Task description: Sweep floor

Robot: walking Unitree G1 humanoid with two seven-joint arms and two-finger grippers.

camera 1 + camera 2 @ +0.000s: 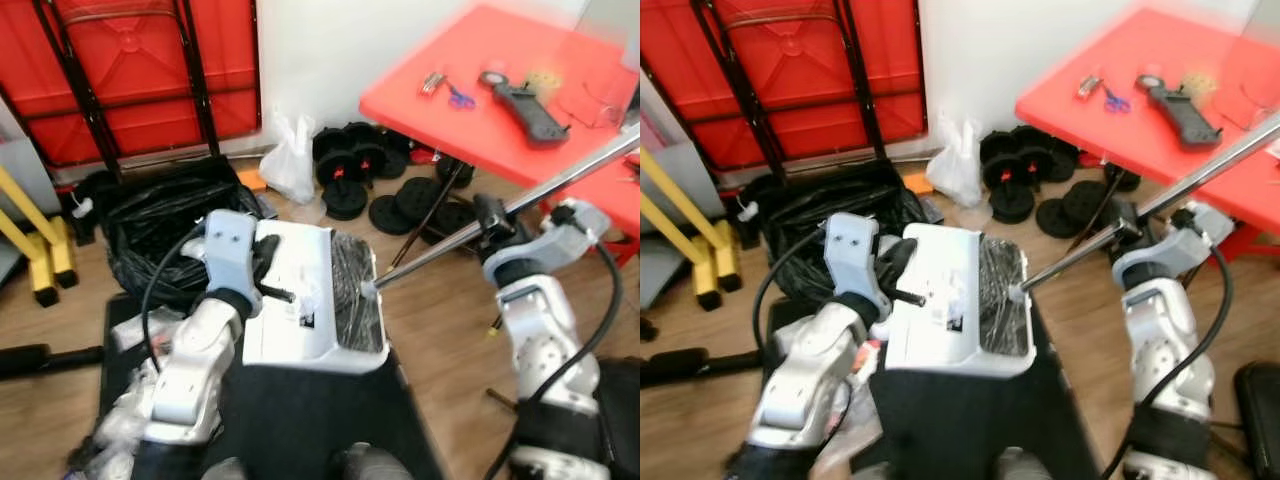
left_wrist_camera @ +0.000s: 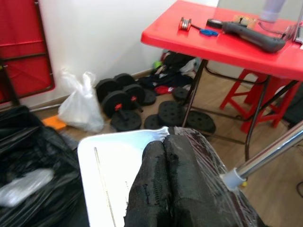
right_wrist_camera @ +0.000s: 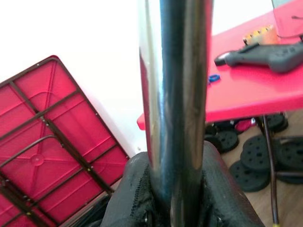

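Both arms are built of rounded silver-grey shells joined in segments, glossy enough to catch the light. The left arm (image 1: 195, 365) ends in a boxy pale blue-grey wrist block (image 1: 231, 250) with two small dark screw holes on its face, just behind the left gripper (image 2: 168, 177), whose black fingers are coated in rough, pitted padding. A black cable (image 1: 160, 270) loops beside that block. The right arm (image 1: 535, 330) carries a thicker black cable (image 1: 600, 320) behind the right gripper (image 3: 182, 198).

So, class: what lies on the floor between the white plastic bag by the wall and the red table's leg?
Black weight plates and dumbbells lie on the wood floor between the white bag and the table leg, in both eye views and the left wrist view.
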